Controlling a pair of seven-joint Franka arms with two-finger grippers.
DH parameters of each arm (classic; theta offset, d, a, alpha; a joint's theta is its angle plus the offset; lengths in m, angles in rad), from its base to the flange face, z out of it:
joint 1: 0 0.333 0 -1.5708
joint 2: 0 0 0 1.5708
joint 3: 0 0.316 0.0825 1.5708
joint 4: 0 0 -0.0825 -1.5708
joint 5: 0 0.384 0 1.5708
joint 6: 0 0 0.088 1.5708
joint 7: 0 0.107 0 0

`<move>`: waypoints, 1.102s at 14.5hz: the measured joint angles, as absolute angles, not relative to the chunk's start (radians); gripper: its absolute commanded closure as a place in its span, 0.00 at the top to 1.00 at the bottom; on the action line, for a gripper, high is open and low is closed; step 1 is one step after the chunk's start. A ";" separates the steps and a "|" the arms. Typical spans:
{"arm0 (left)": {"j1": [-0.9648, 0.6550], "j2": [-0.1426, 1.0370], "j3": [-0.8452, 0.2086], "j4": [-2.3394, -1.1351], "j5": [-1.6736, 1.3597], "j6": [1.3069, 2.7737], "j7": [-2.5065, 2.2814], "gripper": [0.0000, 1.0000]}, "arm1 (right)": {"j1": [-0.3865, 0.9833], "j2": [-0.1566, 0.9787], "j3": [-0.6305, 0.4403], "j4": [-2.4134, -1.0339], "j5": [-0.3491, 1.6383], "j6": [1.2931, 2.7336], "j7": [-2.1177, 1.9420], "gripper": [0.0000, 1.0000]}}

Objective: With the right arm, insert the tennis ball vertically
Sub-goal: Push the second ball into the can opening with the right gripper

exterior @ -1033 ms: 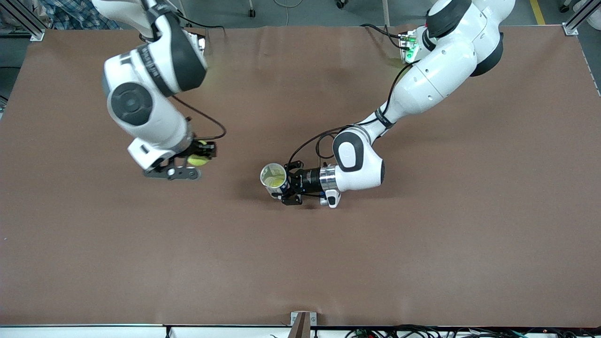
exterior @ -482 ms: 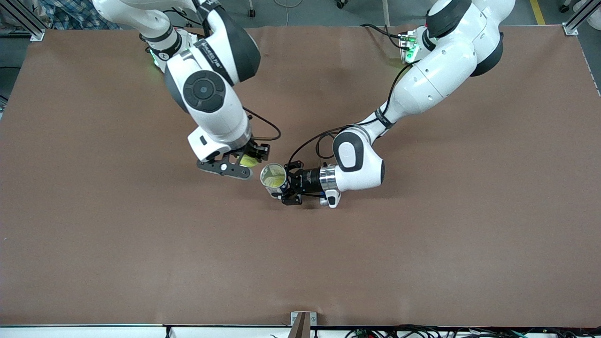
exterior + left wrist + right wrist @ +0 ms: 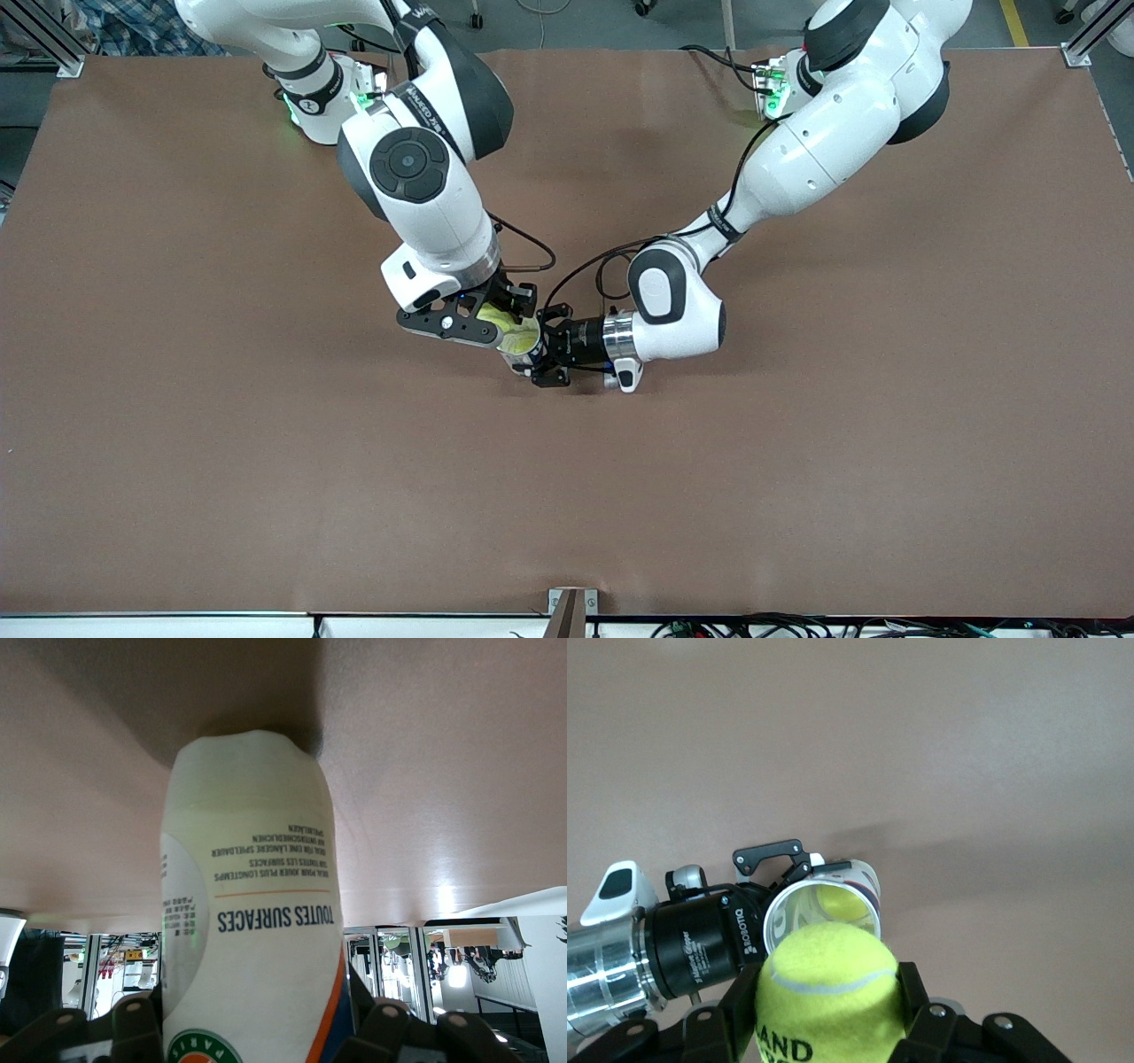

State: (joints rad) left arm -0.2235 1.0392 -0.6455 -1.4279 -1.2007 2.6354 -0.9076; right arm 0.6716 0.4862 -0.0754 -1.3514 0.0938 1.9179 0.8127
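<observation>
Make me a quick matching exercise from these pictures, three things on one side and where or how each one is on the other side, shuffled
Things:
1. tennis ball
2. tennis ball can
3. second ball

States:
A. inside the can
B. tilted above the table, held by the left gripper
C. held in the right gripper above the can's open mouth

Pairs: 1-C, 2-B, 3-A
</observation>
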 measured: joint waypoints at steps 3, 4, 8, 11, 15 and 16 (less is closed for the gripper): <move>-0.224 1.039 -0.645 -1.428 -1.201 2.635 -0.908 0.69 | 0.673 0.504 -0.075 -1.351 0.093 1.959 0.813 0.39; -0.224 1.039 -0.645 -1.428 -1.201 2.635 -0.908 0.70 | 0.674 0.510 -0.075 -1.351 0.093 1.965 0.813 0.40; -0.224 1.039 -0.645 -1.428 -1.201 2.635 -0.907 0.70 | 0.679 0.524 -0.075 -1.351 0.093 1.988 0.812 0.40; -0.224 1.039 -0.645 -1.428 -1.201 2.635 -0.907 0.70 | 0.692 0.543 -0.075 -1.352 0.093 1.990 0.812 0.41; -0.224 1.039 -0.645 -1.428 -1.201 2.635 -0.907 0.70 | 0.697 0.556 -0.076 -1.352 0.091 1.991 0.812 0.42; -0.224 1.039 -0.645 -1.428 -1.201 2.635 -0.907 0.70 | 0.697 0.557 -0.076 -1.352 0.091 1.991 0.812 0.43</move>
State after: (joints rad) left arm -0.2238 1.0392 -0.6455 -1.4279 -1.2007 2.6355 -0.9071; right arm 0.6967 0.5568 -0.0756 -1.3520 0.0914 1.9910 0.8124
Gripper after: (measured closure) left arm 0.300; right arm 0.330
